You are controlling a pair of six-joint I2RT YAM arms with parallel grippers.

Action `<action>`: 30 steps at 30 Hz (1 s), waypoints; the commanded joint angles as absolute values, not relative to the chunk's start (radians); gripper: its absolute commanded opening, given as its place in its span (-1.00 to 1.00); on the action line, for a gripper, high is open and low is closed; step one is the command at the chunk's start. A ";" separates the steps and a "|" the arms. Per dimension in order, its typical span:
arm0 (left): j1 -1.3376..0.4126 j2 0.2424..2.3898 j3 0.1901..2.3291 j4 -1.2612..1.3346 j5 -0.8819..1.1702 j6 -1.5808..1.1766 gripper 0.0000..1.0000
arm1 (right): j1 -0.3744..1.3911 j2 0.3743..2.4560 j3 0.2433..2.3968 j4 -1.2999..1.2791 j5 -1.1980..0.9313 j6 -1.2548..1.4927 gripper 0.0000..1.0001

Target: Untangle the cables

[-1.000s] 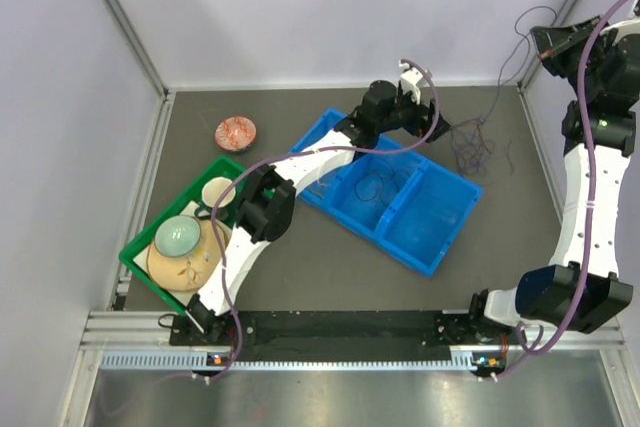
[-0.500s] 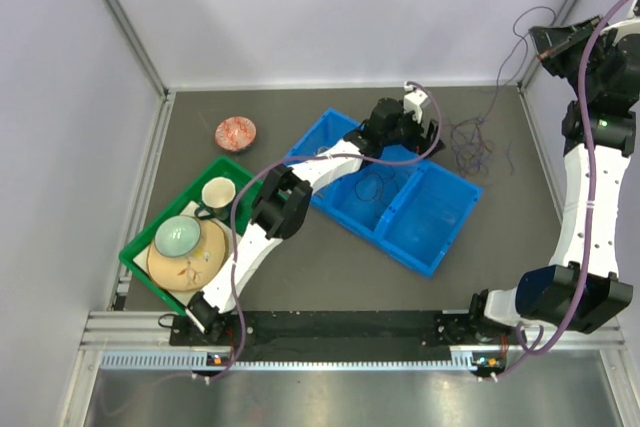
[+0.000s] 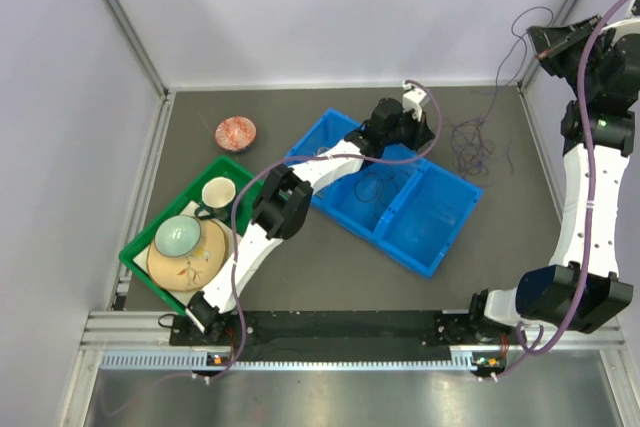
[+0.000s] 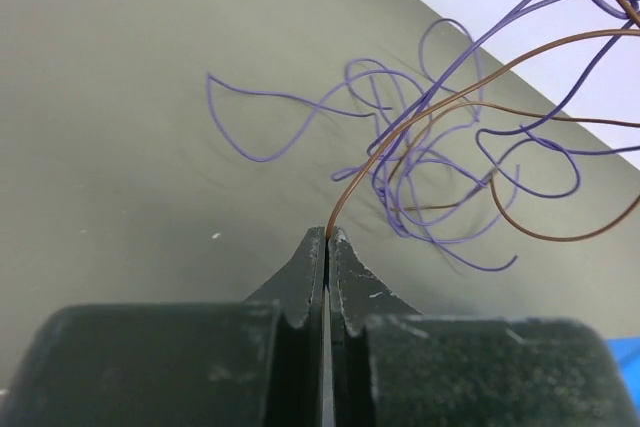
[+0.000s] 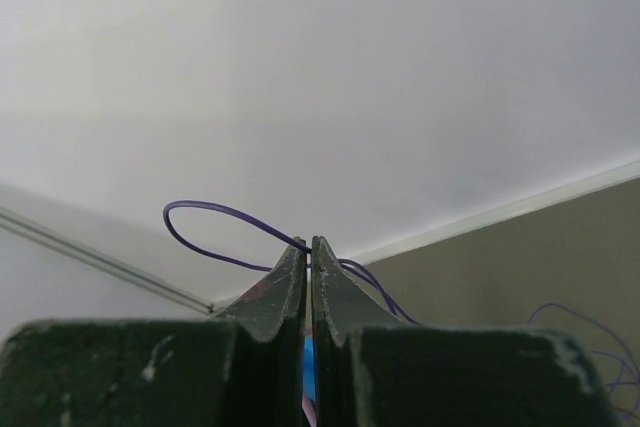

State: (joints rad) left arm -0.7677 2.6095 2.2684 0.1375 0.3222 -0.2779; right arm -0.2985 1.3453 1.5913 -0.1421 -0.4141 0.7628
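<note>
While your left gripper [image 4: 327, 237] is pinched fully together, note what it has: a single brown wire [image 4: 545, 44] caught right at the fingertips, rising from there up and to the right. Your right gripper [image 5: 308, 245], raised high at the far right corner, is likewise clamped to nothing but a thin purple wire [image 5: 215, 206], which loops out to one side of its tips.

From both grips the strands run into the cables [image 3: 470, 142], a loose snarl of purple and brown lying on the dark tabletop [image 4: 120, 97] just beyond the far corner of the blue bin [image 3: 440, 227]. One more small coil seems to lie inside the bin, though it is too fine to make out.

Expect these wires to weigh almost nothing and to hold no shape. They will probably slide through a tip grip if you pull sharply, and a hard tug is likely to tighten the knot, not free it. Take hold near a free end or on an outer loop, one strand per gripper, and draw the two apart slowly, watching for the snarl lifting as one lump.
</note>
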 commanded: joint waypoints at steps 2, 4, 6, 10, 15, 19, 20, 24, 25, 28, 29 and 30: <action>-0.770 2.445 2.218 0.225 0.252 -0.229 -1.00 | -0.288 1.339 1.594 -0.083 -0.417 0.764 -1.00; -0.769 2.381 2.179 0.241 0.221 -0.216 -1.00 | -0.288 1.341 1.592 -0.083 -0.411 0.758 -1.00; -0.767 2.306 2.152 0.256 0.186 -0.196 -1.00 | -0.288 1.345 1.583 -0.087 -0.394 0.747 -1.00; -0.750 2.166 2.064 0.291 0.140 -0.173 -1.00 | -0.291 1.373 1.557 -0.107 -0.359 0.716 -1.00; -0.687 1.962 1.921 0.411 0.184 -0.259 -1.00 | -0.301 1.404 1.526 -0.135 -0.316 0.687 -1.00; -0.594 1.859 1.838 0.465 0.201 -0.352 -1.00 | -0.319 1.425 1.485 -0.143 -0.278 0.670 -1.00; -0.577 1.827 1.827 0.477 0.212 -0.368 -1.00 | -0.330 1.442 1.483 -0.150 -0.266 0.670 -1.00; -0.508 1.760 1.798 0.509 0.198 -0.397 -1.00 | -0.342 1.468 1.465 -0.160 -0.223 0.664 -1.00; -0.482 1.749 1.798 0.514 0.193 -0.394 -1.00 | -0.342 1.471 1.462 -0.166 -0.204 0.658 -1.00; -0.422 1.714 1.792 0.523 0.172 -0.405 -1.00 | -0.353 1.489 1.462 -0.189 -0.141 0.646 -1.00; -0.408 1.700 1.789 0.528 0.175 -0.408 -1.00 | -0.357 1.493 1.459 -0.193 -0.124 0.647 -1.00; -0.382 1.689 1.783 0.532 0.175 -0.414 -1.00 | -0.367 1.497 1.456 -0.195 -0.121 0.643 -1.00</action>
